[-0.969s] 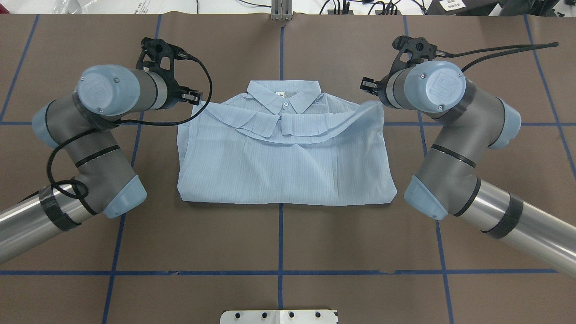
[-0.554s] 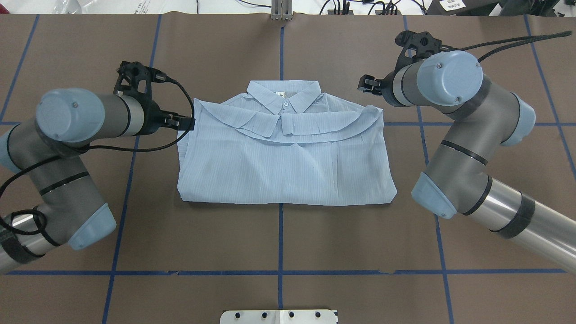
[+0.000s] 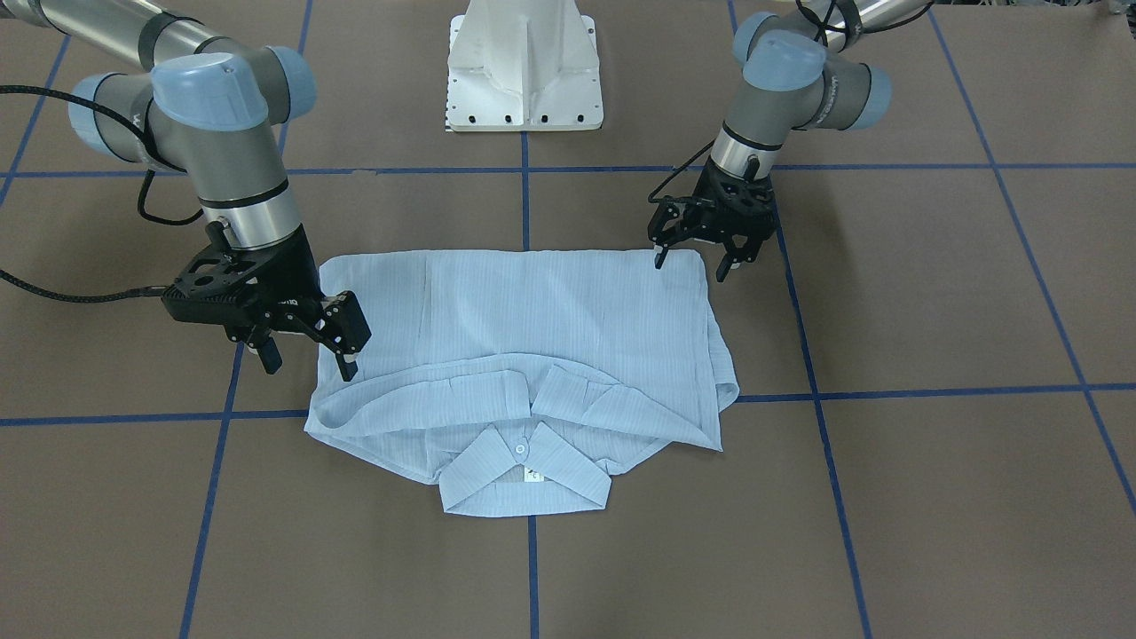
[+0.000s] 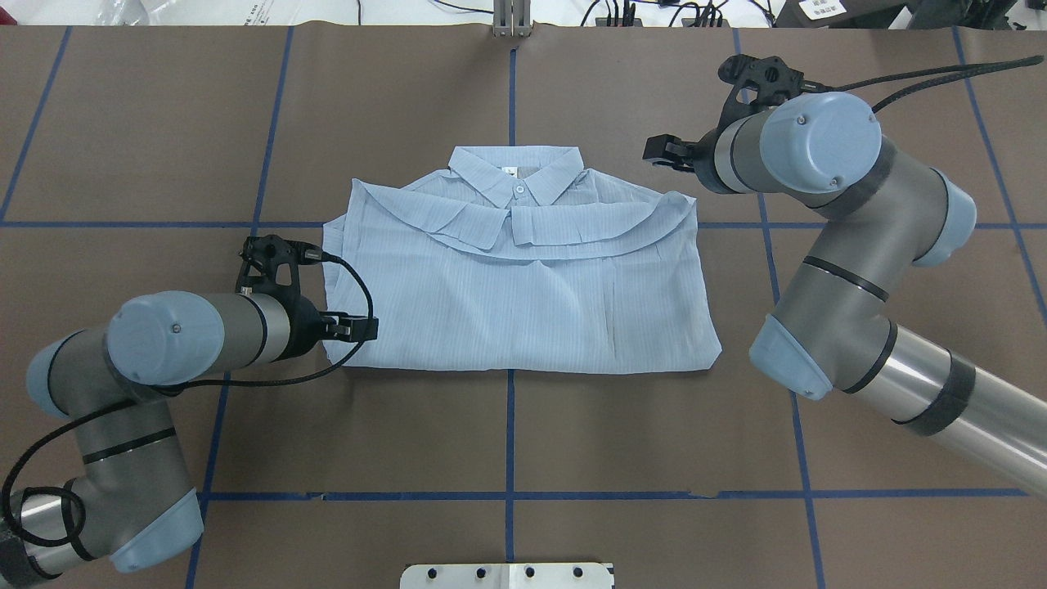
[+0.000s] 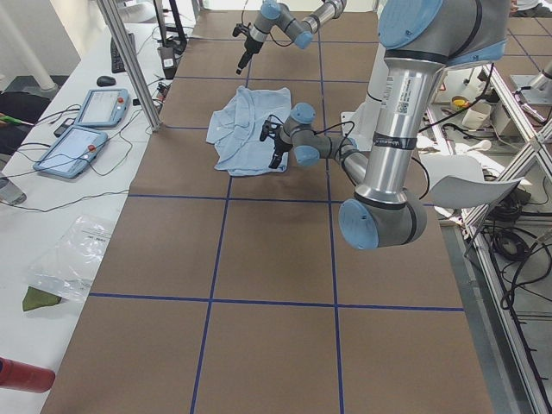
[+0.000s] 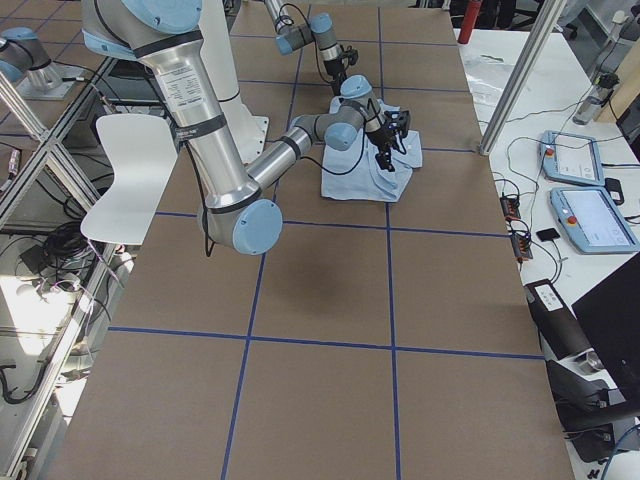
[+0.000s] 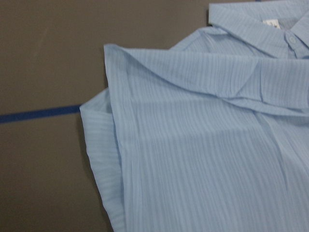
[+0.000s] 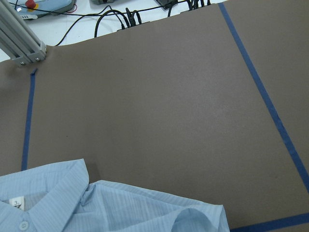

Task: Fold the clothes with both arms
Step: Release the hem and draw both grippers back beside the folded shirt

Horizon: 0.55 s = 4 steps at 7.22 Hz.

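The pale-blue striped shirt [image 4: 515,278] lies folded flat at the table's middle, collar at the far side, buttons up; it also shows in the front view [image 3: 524,346]. My left gripper [image 4: 360,327] is open and empty over the shirt's near-left hem corner; in the front view [image 3: 690,266] one finger is over the cloth and one is beside its edge. My right gripper [image 4: 654,151] is open and empty, just off the far-right shoulder corner, and hovers beside that edge in the front view [image 3: 309,364]. The left wrist view shows the shirt's left folded edge [image 7: 203,145]; the right wrist view shows the collar and shoulder [image 8: 96,208].
The brown table cover carries blue tape grid lines [image 4: 510,433]. The white pedestal base [image 3: 524,71] stands at the robot's side. An aluminium post [image 4: 511,20] and cables lie at the far edge. Tablets [image 5: 82,125] sit on the side bench.
My left arm swung from the shirt's far-left shoulder back to its near-left hem corner. My right gripper lifted and drifted slightly away from the right shoulder. The shirt has not moved.
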Each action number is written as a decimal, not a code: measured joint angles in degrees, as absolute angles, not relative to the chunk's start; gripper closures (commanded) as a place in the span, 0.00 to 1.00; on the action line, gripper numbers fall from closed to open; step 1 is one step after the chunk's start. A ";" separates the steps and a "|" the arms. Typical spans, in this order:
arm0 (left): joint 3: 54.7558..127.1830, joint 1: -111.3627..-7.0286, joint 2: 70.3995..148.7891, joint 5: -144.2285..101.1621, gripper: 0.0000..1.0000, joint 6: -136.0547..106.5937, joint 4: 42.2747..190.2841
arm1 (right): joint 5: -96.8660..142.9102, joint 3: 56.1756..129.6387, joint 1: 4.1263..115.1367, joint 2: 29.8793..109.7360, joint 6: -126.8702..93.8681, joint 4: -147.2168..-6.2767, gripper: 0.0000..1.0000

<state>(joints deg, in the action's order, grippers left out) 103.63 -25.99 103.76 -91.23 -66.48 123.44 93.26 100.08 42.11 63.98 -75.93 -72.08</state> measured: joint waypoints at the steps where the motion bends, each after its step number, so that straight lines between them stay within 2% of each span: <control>1: 103.35 -25.02 103.40 -90.52 0.21 -67.69 123.65 | 93.20 100.13 42.10 63.98 -75.94 -72.07 0.00; 3: 102.82 -23.61 103.19 -89.75 0.78 -68.95 123.74 | 93.11 100.18 42.10 63.93 -75.94 -72.05 0.00; 4: 102.82 -22.99 103.23 -89.71 1.00 -69.15 123.75 | 93.09 100.19 42.06 63.91 -75.94 -71.99 0.00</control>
<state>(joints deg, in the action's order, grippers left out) 102.82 -22.99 103.23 -89.71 -69.15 123.75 93.09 100.19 42.06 63.91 -75.94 -71.99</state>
